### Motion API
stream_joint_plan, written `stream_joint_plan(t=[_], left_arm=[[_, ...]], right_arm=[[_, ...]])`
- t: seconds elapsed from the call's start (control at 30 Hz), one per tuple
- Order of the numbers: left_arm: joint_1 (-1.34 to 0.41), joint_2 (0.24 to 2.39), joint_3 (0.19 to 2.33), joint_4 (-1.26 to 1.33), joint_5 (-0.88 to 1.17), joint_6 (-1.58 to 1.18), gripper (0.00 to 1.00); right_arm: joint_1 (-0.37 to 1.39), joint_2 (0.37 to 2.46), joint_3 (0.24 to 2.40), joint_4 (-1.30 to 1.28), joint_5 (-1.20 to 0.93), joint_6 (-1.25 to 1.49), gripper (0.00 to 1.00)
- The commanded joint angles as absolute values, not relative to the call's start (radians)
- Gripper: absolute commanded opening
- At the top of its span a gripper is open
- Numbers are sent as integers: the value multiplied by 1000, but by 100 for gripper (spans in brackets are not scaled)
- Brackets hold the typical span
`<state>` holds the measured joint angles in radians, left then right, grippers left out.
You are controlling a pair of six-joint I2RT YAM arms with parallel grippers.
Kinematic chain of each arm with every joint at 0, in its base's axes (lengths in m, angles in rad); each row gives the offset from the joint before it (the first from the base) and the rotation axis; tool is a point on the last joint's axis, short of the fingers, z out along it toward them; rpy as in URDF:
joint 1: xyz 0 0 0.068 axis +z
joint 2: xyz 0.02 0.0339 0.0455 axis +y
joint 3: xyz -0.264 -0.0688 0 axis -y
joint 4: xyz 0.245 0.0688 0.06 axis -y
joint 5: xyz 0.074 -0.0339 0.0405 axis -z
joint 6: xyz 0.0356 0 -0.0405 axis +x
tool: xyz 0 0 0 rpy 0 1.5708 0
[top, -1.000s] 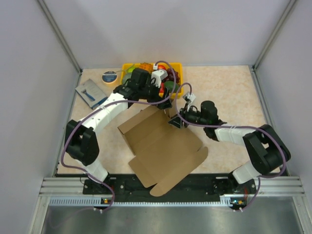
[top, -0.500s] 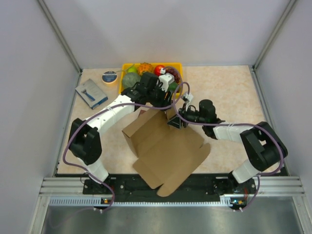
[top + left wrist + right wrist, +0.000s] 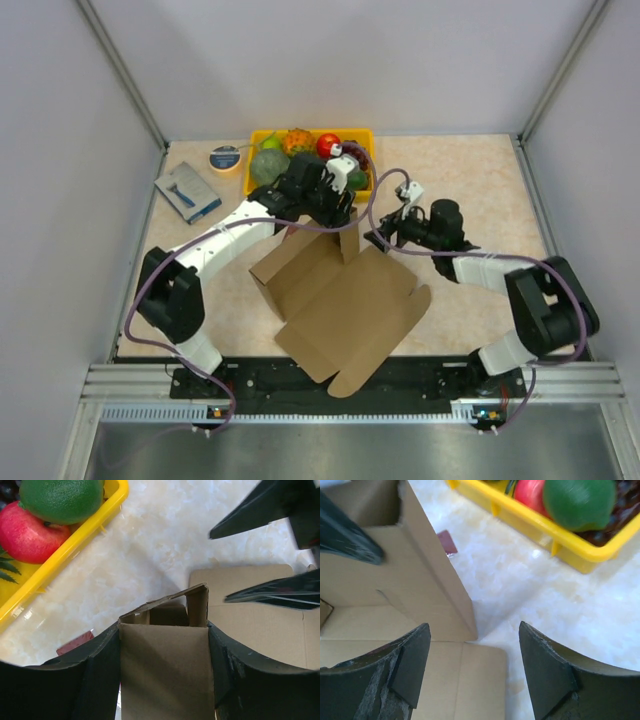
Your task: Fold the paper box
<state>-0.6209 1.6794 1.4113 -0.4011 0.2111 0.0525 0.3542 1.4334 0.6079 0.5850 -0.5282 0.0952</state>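
The paper box is a brown cardboard sheet lying partly folded in the middle of the table, with one narrow wall standing up at its far corner. My left gripper reaches down over that corner. In the left wrist view the left gripper is shut on the folded wall of the paper box, which touches both fingers. My right gripper sits just right of the upright wall, apart from it. In the right wrist view the right gripper is open with nothing in it, over a flat flap of the paper box.
A yellow fruit tray stands at the back, close behind the left gripper, its rim near both wrists. A blue-and-grey packet and a tape roll lie back left. A small dark red scrap lies by the box corner.
The left gripper came right onto the raised wall and closed on it. The right gripper opened, let go of the wall and drew back to the right.
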Motion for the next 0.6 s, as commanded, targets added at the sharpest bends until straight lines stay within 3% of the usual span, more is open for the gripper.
stream_joint_plan(t=[0.0,0.3,0.4,0.43,0.47,0.57], left_arm=[[-617,1618,1378,-361,201,87,47],[-617,1614,1373,-350,227,86,50],[-615,1602,1384,-354,207,58,62],[-615,1594,1391,-356,195,32,74],[-615,1576,1397,-362,134,11,80],[-604,1517,1405,-379,62,-55,89]], right_arm=[[348,1604,731,700,-765,-26,70],[420,1715,781,897,-861,46,69],[452,1717,795,874,-842,17,68],[456,1717,799,861,-838,5,68],[460,1713,799,854,-831,5,68],[460,1706,798,838,-827,-41,67]])
